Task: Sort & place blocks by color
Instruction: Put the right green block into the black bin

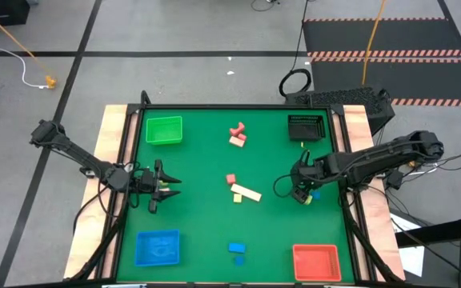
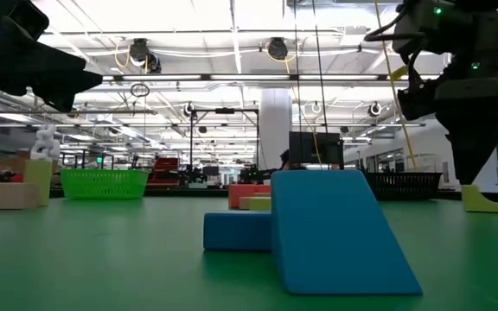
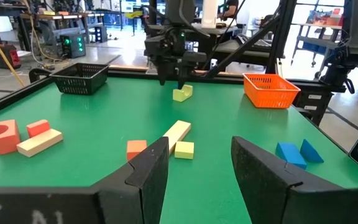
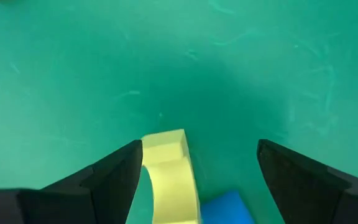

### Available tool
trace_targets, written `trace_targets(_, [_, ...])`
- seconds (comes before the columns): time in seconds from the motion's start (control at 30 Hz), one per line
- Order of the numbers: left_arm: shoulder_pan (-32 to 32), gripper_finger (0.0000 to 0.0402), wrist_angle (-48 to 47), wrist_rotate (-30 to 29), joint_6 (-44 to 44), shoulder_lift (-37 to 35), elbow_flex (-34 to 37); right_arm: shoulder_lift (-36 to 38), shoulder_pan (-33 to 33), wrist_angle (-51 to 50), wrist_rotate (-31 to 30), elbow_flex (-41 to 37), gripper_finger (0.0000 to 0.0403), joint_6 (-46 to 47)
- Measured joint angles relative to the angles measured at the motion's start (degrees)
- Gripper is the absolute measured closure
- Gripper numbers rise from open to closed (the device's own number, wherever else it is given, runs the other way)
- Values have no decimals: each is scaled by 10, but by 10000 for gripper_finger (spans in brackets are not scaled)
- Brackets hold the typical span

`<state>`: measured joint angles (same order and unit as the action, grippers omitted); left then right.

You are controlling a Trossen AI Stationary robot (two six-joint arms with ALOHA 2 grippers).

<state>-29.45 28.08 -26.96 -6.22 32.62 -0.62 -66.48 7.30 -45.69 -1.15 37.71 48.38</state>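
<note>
My right gripper (image 1: 300,194) (image 4: 197,152) points down near the table's right side, open. A yellow arch-shaped block (image 4: 169,180) (image 3: 182,93) lies on the green table between its fingers, close to one finger, with a small blue block (image 4: 225,208) beside it. My left gripper (image 1: 169,190) (image 3: 197,152) waits level at the left side, open and empty. A red cube (image 1: 230,178), a cream bar (image 1: 246,192) and a yellow cube (image 1: 236,198) lie mid-table. Red and cream pieces (image 1: 237,134) lie farther back, and two blue blocks (image 1: 237,253) lie near the front edge. My right gripper stands over the yellow arch block from above, fingers pointing down. The block's side (image 4: 146,163) lies right against the inner face of one finger (image 4: 120,174); whether they touch I cannot tell. The block rests on the table.
Four trays stand in the corners: green (image 1: 164,130) far left, black (image 1: 306,128) far right, blue (image 1: 157,246) near left, red (image 1: 317,262) near right. In the low view the blue wedge (image 2: 335,229) and blue block (image 2: 236,231) fill the foreground.
</note>
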Motion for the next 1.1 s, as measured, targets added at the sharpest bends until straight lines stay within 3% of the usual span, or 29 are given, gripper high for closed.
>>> trace_targets(0.23, [0, 224, 0, 0, 0, 0, 0, 0, 47, 44, 0, -22, 92, -1])
trace_targets(0.57, [0, 224, 0, 0, 0, 0, 0, 4, 90, 181, -24, -124, 105, 38])
trace_targets(0.73, [0, 224, 0, 0, 0, 0, 0, 2, 100, 179, -51, -134, 157, 30])
trace_targets(0.93, [0, 224, 0, 0, 0, 0, 0, 2, 104, 174, -59, -134, 287, 19])
trace_targets(1.1, [0, 224, 0, 0, 0, 0, 0, 7, 100, 180, -58, -128, 294, 16])
